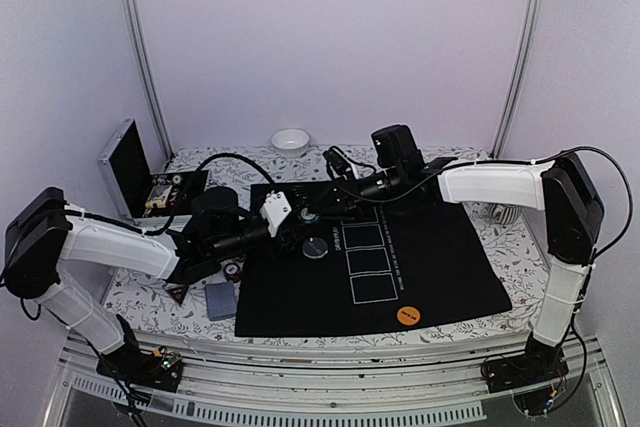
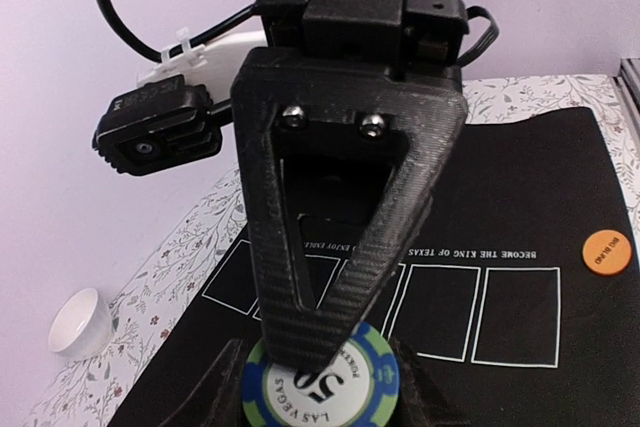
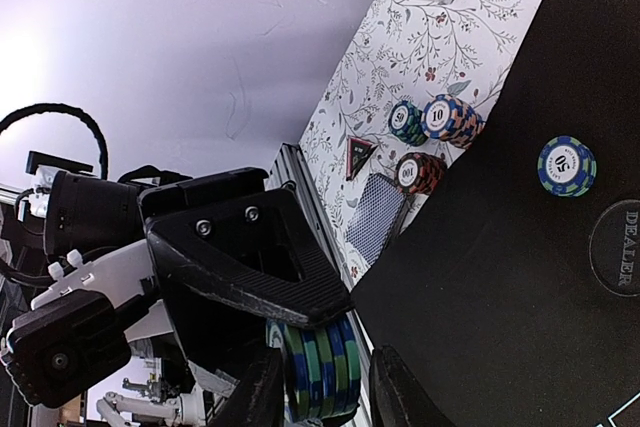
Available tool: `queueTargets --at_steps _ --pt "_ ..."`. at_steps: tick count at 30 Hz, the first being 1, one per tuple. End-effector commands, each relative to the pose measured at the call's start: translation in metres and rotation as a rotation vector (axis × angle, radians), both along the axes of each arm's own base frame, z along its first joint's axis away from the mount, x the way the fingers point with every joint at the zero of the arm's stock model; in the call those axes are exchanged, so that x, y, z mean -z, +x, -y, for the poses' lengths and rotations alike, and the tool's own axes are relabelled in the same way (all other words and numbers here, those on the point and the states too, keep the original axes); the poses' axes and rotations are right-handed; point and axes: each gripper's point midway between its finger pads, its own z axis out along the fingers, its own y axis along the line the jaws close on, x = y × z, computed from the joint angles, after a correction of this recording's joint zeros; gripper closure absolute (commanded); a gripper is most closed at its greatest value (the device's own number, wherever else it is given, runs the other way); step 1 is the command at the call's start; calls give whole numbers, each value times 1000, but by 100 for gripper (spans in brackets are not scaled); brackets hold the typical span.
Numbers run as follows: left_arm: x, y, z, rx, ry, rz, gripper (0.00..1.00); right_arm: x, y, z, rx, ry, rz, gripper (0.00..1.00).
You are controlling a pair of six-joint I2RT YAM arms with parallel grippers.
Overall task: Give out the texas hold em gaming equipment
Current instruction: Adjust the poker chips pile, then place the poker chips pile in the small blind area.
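left gripper (image 2: 326, 399): clamped on the rim of a stack of green-and-blue poker chips (image 3: 318, 362), held over the left part of the black mat (image 1: 440, 267), centre-left in the top view. The chip facing us reads LAS VEGAS 50.
right gripper (image 3: 330, 395): faces it from the opposite side, fingers straddling that same stack face to face. One finger lies across the 50 chip, but we see a sliver of gap at the other, so honestly we can't tell if it's pinching.
loose chip (image 3: 566, 166): a single blue-green 50, flat on the mat near the DEALER button (image 3: 615, 247).
three short chip stacks (image 3: 445, 117): on the floral cloth (image 1: 500, 237), just off the mat's edge.
triangle marker (image 3: 357, 155): on the cloth just beside those stacks.
card deck (image 1: 220, 299): lower left in the top view, right beside the mat's left edge.
orange button (image 1: 407, 314): lower right of the mat, well apart from everything else.
white bowl (image 1: 290, 141): top centre, behind the mat.
aluminium case (image 1: 125, 162): far left, lid up.
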Motion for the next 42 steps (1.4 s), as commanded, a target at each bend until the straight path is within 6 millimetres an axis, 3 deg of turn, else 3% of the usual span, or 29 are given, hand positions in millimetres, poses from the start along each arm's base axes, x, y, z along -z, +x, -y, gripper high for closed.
queueTargets --at_steps 1,6,11,16,19,20,21,23,26,29,33,38,42 --pt "-31 -1 2 7 -62 76 100 1 2 -5 -15 3 2 69" --pt "-31 -1 3 8 -57 77 100 -1 0 -6 -26 11 -2 79" --pt "-29 1 3 0 -50 81 100 -2 -1 -7 -41 18 -3 96" --pt "-29 0 2 2 -48 77 97 -4 7 3 -10 17 7 98" --pt "-27 2 1 -12 -44 65 37 -7 15 11 19 16 17 98" --pt "-27 3 0 -23 -47 57 21 -8 20 15 31 18 20 98" --pt "-25 5 -1 -35 -47 46 12 -10 25 20 45 20 27 98" --pt "-23 6 -4 -56 -43 27 2 -10 41 36 87 19 33 98" --pt "-20 8 -9 -79 -29 -6 2 -1 85 82 216 -1 36 98" --pt "-18 9 -16 -115 -27 -40 2 18 130 136 367 -42 24 98" --pt "-17 7 -26 -147 -25 -87 2 50 178 193 534 -116 -2 98" --pt "-18 7 -35 -180 -23 -112 2 84 217 233 645 -199 -22 98" --pt "-16 7 -39 -195 -8 -121 2 106 234 246 685 -235 -51 98"
